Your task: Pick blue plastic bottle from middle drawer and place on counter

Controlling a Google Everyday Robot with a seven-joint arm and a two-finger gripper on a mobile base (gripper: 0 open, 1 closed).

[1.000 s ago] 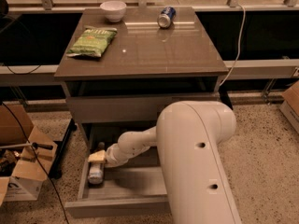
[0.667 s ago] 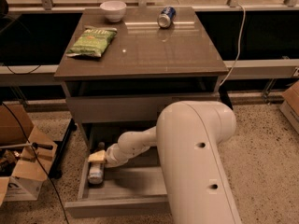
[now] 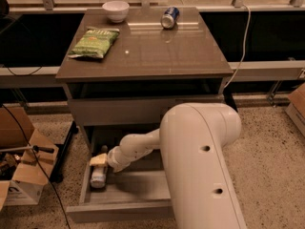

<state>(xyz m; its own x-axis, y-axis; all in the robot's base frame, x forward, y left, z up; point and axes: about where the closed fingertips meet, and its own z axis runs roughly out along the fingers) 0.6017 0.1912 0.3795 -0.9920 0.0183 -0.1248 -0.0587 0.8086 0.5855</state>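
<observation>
Down in the open drawer (image 3: 119, 213), the bottle (image 3: 98, 176) lay by the left wall with the claw (image 3: 101, 160) at its upper end; whether the claw had closed on it could not be told. A shallow hold on smooth plastic might slip on the lift, or the bottle might catch the drawer front (image 3: 119, 111) above before reaching the worktop (image 3: 157, 51).

Bulky white upper arm (image 3: 200, 175) rising from bottom edge, filling lower right of view. Rounded elbow (image 3: 214, 123) at top of it. Slimmer forearm (image 3: 140, 146) running down and left from elbow. Wrist (image 3: 118, 157) angled downward. Pincer (image 3: 100, 160) at far end, low on left, well below elbow, pointing down-left.
</observation>
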